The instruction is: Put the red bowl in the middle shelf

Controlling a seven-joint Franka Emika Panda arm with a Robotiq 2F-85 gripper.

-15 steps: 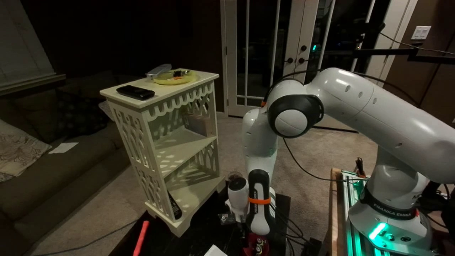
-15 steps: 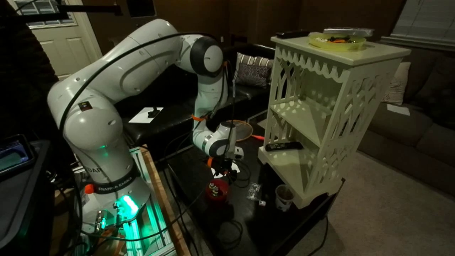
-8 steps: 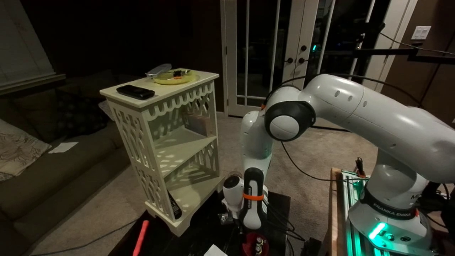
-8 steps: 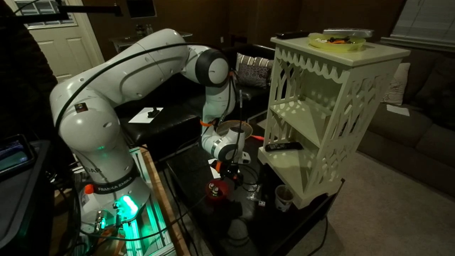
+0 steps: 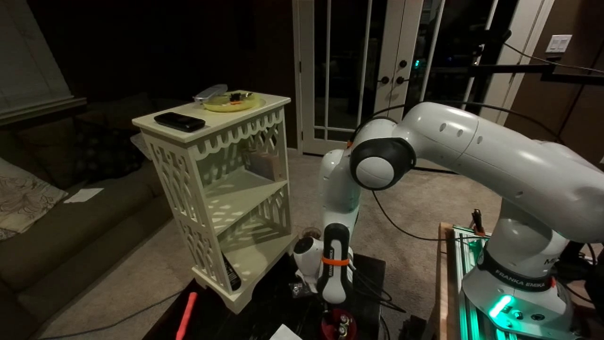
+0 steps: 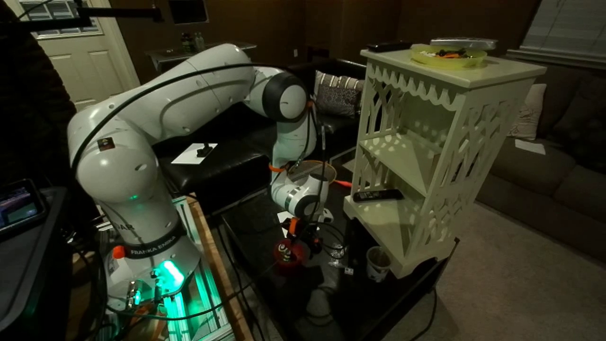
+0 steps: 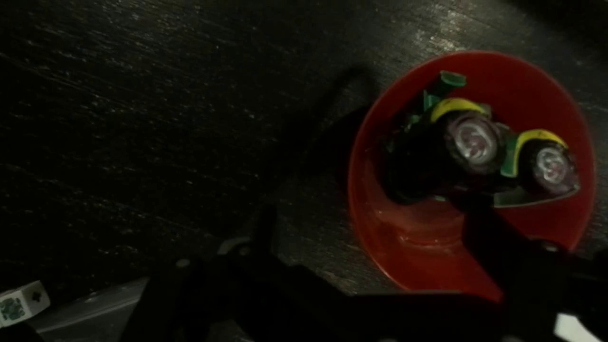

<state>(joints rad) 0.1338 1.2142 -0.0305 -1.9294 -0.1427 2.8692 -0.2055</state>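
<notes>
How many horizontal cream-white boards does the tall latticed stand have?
3: the top board, the middle shelf below it, and the bottom board lowest; none looks hidden.

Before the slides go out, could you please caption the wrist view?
Open gripper partly over the red bowl on the dark tabletop.

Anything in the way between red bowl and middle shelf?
Nothing visible blocks the way. Between the red bowl and the middle shelf, a clear packet lies low on the table; scalloped trim edges the opening's top; a boxy item stands at one end of the shelf.

Glossy red bowl (image 7: 527, 90), rough-grained tabletop (image 7: 166, 142)
</notes>
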